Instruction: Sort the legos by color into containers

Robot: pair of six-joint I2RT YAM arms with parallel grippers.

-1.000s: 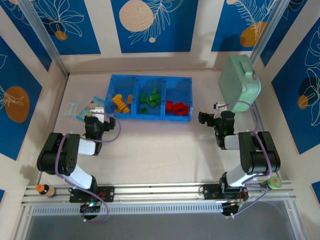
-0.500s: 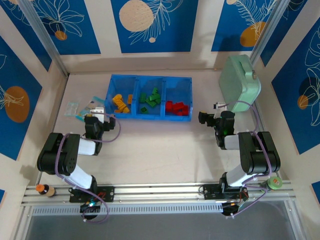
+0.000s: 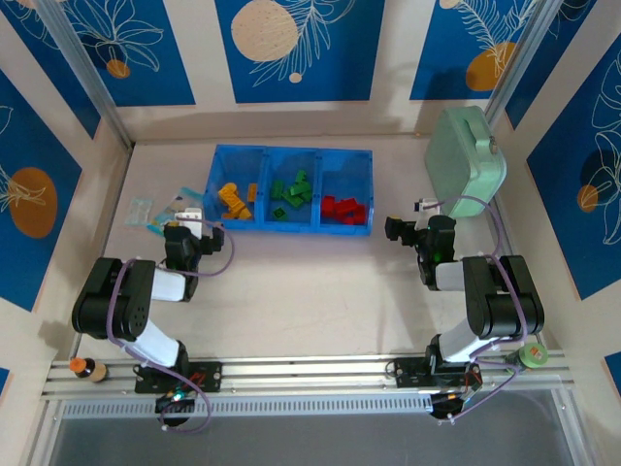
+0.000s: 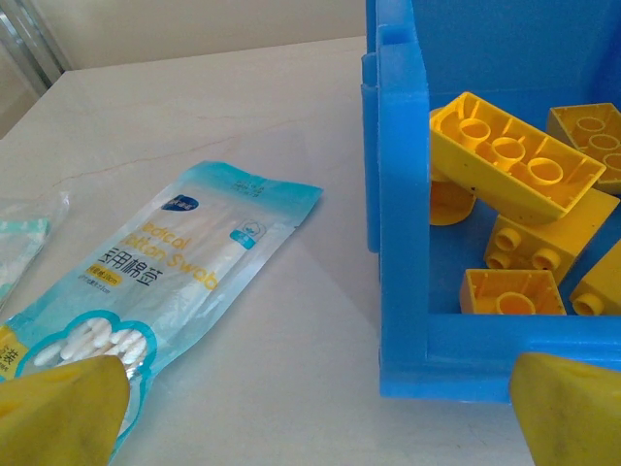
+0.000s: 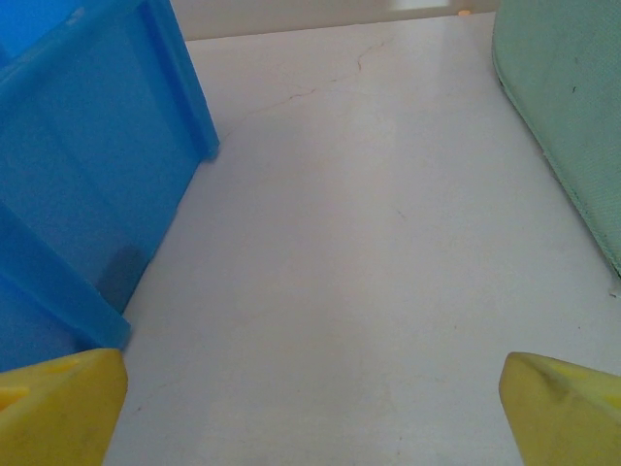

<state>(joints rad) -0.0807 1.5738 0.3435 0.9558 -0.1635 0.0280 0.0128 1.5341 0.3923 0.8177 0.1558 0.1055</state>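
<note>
Crouching low, left pincer (image 3: 190, 219) and right pincer (image 3: 400, 229) agape, flanking tray (image 3: 291, 150)

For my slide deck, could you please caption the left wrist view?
Open left tool facing the blue tray, yellow legos inside, a cotton-swab packet lying beside it.

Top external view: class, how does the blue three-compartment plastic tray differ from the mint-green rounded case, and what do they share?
The translucent blue rectangular plastic tray is open-topped, showing yellow bricks, green bricks and red bricks; the mint-green rounded case shows no contents. The tray has square corners and dividers; the case has rounded corners and a carry handle. Both rest on the pale table.
</note>
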